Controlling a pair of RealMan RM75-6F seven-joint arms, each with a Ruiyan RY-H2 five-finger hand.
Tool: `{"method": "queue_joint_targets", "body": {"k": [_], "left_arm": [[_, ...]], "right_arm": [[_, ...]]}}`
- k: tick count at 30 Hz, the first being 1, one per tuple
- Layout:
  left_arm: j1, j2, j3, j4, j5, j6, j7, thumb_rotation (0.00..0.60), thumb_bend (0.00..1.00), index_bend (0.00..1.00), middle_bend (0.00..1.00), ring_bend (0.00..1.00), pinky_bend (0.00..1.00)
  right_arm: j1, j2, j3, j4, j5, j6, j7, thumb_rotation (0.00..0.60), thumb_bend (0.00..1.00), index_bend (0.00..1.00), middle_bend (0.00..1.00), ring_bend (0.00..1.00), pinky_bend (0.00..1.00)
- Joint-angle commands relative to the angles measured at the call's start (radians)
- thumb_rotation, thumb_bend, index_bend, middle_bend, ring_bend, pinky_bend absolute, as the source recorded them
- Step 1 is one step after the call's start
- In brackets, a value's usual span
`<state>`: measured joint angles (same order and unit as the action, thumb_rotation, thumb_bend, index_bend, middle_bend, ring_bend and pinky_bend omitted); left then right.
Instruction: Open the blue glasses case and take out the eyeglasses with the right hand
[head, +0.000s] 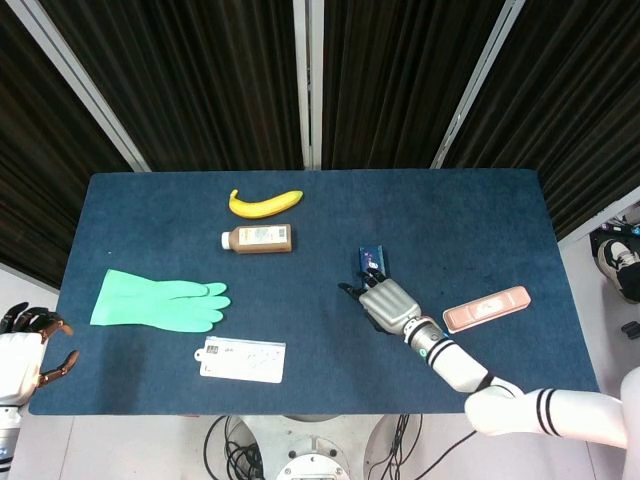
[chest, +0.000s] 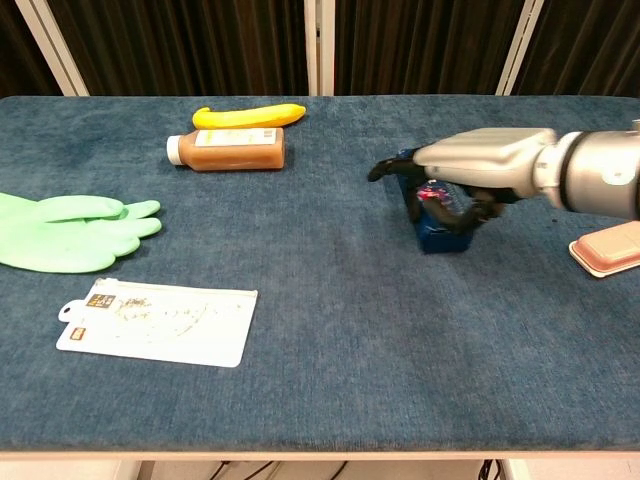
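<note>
Blue carpet-like fabric covers the surface (head: 480, 215), and near its middle, a little toward my right, lies the small dark blue rectangular glasses case with a floral print (head: 373, 262). My right robot hand (head: 388, 303) sits on top of it, dark fingers (chest: 385, 165) curled down over the case's sides; in the chest view the case (chest: 440, 232) shows under my palm, its near end sticking out below the fingers, lid closed as far as I can see. I am gripping it, arm reaching in from the lower right. Just right of that arm lies a flat pink oblong case (head: 486, 309), apart from my hand. Far across the surface are a yellow banana (head: 264, 203) near the back edge, a brown bottle with a white cap lying on its side (head: 257, 239) just in front of it, a mint-green rubber glove (head: 160, 303) lying flat at the left, and a white zip pouch with a label (head: 241, 360) near the front edge. My left robot hand (head: 24, 355) hangs off the surface's left front corner, fingers loosely curled apart, holding nothing.
</note>
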<state>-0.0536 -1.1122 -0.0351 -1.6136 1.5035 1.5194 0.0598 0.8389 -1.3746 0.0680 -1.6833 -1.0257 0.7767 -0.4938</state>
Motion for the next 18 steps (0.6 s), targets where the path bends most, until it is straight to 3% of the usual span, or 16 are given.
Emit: {"method": "queue_joint_targets", "body": {"k": [1,3,8,18], "left_arm": [[0.0,0.0,0.0,-0.001,-0.001,0.0,0.004,0.6,0.24,0.48,0.37,0.23,0.15],[0.0,-0.001,-0.001,-0.002,-0.002,0.0,0.007,0.6,0.24,0.48,0.37,0.23,0.15],[0.0,-0.002,-0.001,-0.003,-0.002,0.0,0.013,0.6,0.24,0.48,0.37,0.23,0.15],[-0.001,-0.004,-0.002,-0.001,-0.006,-0.001,0.019,0.6,0.24,0.48,0.37,0.23,0.15]], "right_arm": [[-0.075,0.089,-0.063,-0.061,-0.105,0.074,0.051,0.6,0.78,0.0,0.34,0.0,0.0],[-0.109,0.115,-0.064,-0.063,-0.137,0.12,0.096,0.6,0.78,0.0,0.32,0.0,0.0],[-0.167,0.115,-0.007,0.0,-0.122,0.218,0.213,0.6,0.8,0.0,0.25,0.0,0.0],[-0.039,-0.011,0.077,0.183,0.142,-0.014,0.203,0.6,0.92,0.0,0.25,0.0,0.0]]}}
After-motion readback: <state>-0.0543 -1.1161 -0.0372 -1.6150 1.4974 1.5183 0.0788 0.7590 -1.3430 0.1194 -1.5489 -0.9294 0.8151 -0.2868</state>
